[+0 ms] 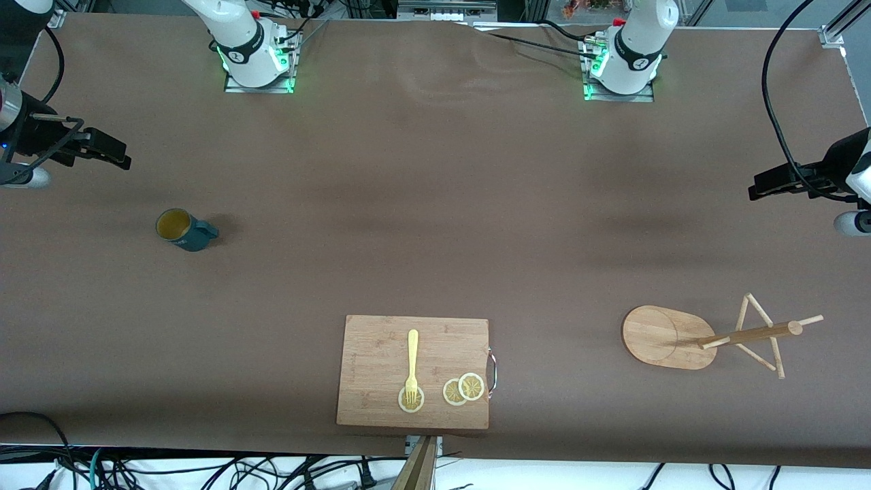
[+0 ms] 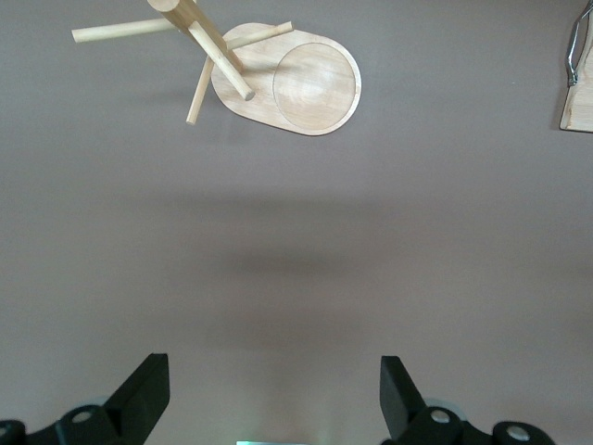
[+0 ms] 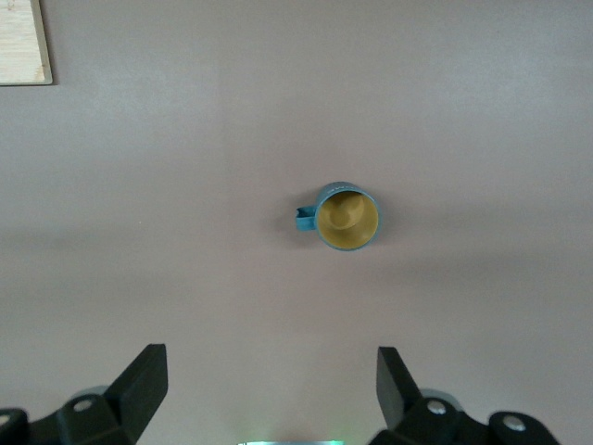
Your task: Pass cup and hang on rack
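Note:
The cup (image 1: pixel 182 229) is a small dark teal mug with a yellow inside. It stands upright on the brown table toward the right arm's end and also shows in the right wrist view (image 3: pixel 347 221). My right gripper (image 1: pixel 116 155) hangs open over bare table beside the cup, its fingers (image 3: pixel 139 385) wide apart and empty. The rack (image 1: pixel 660 337) is a light wooden mug tree with an oval base; it stands toward the left arm's end, and the left wrist view looks down on its base (image 2: pixel 310 88). My left gripper (image 1: pixel 759 187) hangs open and empty over bare table, apart from the rack.
A bamboo cutting board (image 1: pixel 381 347) lies near the table's front edge, midway between the two ends. On it are a yellow fork (image 1: pixel 412 361) and lemon slices (image 1: pixel 464 389). Cables trail at both ends of the table and below its front edge.

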Controlling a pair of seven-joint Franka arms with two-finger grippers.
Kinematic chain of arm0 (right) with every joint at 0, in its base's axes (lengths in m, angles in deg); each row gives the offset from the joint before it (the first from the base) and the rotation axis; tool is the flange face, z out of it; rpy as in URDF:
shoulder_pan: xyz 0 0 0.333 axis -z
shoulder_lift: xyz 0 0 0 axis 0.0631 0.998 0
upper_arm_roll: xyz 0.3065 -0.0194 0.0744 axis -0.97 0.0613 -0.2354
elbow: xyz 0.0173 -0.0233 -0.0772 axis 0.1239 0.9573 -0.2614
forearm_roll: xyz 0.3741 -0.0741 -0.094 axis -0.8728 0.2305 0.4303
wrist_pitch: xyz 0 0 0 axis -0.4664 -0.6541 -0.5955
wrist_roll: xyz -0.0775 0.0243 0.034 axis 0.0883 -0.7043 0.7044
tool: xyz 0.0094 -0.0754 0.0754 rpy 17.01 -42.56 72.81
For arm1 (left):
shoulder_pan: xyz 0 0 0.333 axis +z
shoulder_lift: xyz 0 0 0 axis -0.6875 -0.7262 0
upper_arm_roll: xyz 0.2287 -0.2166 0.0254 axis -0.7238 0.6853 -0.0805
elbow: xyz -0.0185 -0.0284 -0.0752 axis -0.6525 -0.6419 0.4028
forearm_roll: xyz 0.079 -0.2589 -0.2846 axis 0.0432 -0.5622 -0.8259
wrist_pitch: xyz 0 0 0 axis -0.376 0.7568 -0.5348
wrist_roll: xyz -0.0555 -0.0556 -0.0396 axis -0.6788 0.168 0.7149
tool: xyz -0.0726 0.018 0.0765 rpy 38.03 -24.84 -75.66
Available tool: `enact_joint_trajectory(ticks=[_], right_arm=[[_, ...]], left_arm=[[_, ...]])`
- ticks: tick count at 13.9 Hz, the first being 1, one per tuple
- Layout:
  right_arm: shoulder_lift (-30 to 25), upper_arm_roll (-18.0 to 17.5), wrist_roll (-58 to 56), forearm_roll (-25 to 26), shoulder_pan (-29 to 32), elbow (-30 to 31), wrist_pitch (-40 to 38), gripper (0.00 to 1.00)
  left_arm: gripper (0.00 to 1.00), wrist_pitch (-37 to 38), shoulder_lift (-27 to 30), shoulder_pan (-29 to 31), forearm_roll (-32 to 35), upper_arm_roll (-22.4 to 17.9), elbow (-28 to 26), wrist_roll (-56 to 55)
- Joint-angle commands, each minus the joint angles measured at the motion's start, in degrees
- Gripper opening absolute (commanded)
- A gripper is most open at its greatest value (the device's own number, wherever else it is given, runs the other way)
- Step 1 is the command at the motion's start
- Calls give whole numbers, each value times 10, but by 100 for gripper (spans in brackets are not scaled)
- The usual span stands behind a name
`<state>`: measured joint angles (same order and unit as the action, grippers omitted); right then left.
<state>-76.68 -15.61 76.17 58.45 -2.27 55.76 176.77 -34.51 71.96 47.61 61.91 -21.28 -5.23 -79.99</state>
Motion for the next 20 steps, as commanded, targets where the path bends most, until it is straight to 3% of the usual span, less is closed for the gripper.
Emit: enact_joint_trajectory(ticks=[1,20], right_arm=[[4,0,3,-1,1,-9,0,100],[18,-3,0,17,-3,-2,-7,100]], left_arm=[[100,6,-9,-1,4,0,19,-1],[100,5,-10,-2,4,0,19,-1]])
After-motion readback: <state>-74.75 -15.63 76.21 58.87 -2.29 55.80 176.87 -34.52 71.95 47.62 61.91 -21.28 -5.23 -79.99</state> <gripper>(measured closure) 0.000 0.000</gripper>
